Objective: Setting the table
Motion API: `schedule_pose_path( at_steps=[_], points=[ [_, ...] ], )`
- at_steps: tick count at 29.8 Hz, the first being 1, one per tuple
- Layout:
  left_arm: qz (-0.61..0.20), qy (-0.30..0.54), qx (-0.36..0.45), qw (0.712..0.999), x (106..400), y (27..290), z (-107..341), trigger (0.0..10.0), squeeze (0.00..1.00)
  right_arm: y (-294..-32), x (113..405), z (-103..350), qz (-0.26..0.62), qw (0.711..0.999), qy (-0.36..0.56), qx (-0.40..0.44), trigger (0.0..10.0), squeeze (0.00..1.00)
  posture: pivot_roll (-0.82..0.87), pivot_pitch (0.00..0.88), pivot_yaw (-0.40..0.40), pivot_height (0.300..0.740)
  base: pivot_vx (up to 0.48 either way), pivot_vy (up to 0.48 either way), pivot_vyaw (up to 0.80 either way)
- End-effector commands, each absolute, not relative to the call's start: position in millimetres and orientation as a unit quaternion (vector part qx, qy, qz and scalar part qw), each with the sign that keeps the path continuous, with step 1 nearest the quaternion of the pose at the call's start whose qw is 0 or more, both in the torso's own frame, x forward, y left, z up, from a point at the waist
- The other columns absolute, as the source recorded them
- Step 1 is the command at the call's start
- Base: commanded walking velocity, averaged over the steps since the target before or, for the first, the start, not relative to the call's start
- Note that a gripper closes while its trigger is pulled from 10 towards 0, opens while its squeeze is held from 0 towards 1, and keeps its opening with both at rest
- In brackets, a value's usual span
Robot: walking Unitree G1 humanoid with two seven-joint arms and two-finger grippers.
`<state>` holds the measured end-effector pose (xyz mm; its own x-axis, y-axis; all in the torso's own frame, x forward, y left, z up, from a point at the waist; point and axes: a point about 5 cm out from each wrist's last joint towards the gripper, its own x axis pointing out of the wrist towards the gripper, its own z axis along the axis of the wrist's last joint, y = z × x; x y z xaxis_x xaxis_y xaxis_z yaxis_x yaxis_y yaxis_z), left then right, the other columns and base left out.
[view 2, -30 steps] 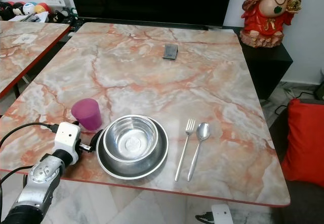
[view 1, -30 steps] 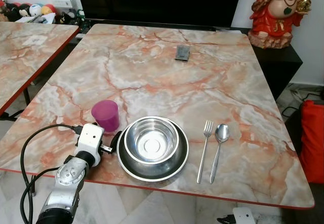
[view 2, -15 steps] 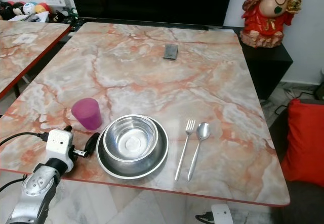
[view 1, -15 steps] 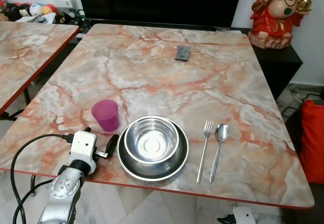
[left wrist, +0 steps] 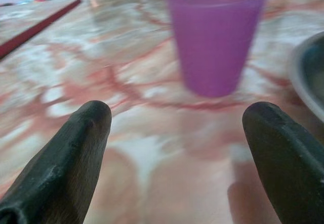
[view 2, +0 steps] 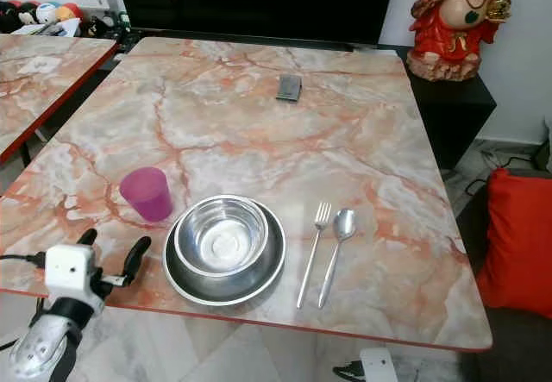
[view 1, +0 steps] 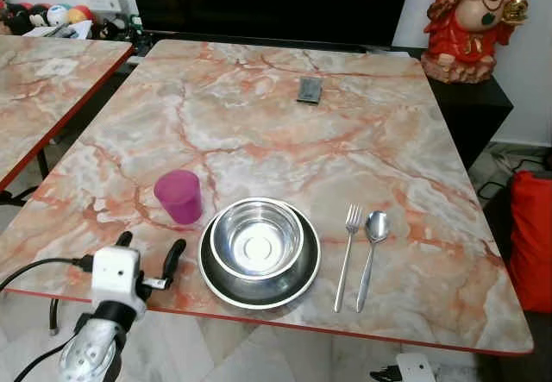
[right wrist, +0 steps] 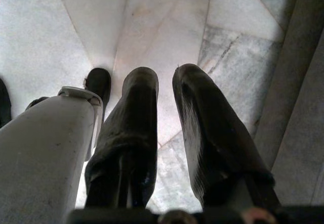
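Hovering left gripper (view 1: 148, 253) at table (view 1: 345, 140) edge, jaws spread, empty. Purple cup (left wrist: 216, 34) ahead, apart. Right gripper (right wrist: 164, 87) nearly closed, idle.

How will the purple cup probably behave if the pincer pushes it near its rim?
The purple cup looks like thin plastic, so probably light. It stands upright on its narrower base, so a high push may tip it. On the glossy marble table it may slide instead.
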<state>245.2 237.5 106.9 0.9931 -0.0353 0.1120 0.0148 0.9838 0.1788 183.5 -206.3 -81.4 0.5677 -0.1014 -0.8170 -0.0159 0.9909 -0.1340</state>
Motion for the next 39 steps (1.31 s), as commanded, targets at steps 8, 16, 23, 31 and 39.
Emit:
schedule_pose_path(
  at_steps=[8,16,23,31,39],
  points=[
    [0.17,-0.031,0.134,0.976,219,286,93,10.0,0.0,-208,180,-83,-0.023,0.879,0.471,-0.066,10.0,0.0,0.05,0.127,-0.038,0.74,0.0,0.0,0.0],
    [0.359,0.037,0.156,0.92,183,334,66,10.0,0.0,-208,179,-83,-0.025,0.879,0.471,-0.065,10.0,0.0,0.05,0.122,-0.035,0.74,0.0,0.0,0.0],
    [0.439,0.12,0.147,0.878,155,352,32,10.0,0.0,-208,179,-83,-0.023,0.879,0.472,-0.067,10.0,0.0,0.05,0.114,-0.035,0.74,0.0,0.0,0.0],
    [0.302,0.262,0.079,0.913,164,315,-27,10.0,0.0,-207,178,-84,-0.024,0.879,0.472,-0.066,10.0,0.0,0.03,0.097,-0.027,0.74,0.0,0.0,0.0],
    [0.048,0.354,0.099,0.929,188,247,-58,10.0,0.0,-205,176,-85,-0.027,0.878,0.473,-0.062,10.0,0.0,0.02,0.081,-0.01,0.74,0.0,0.0,0.0]
  ],
)
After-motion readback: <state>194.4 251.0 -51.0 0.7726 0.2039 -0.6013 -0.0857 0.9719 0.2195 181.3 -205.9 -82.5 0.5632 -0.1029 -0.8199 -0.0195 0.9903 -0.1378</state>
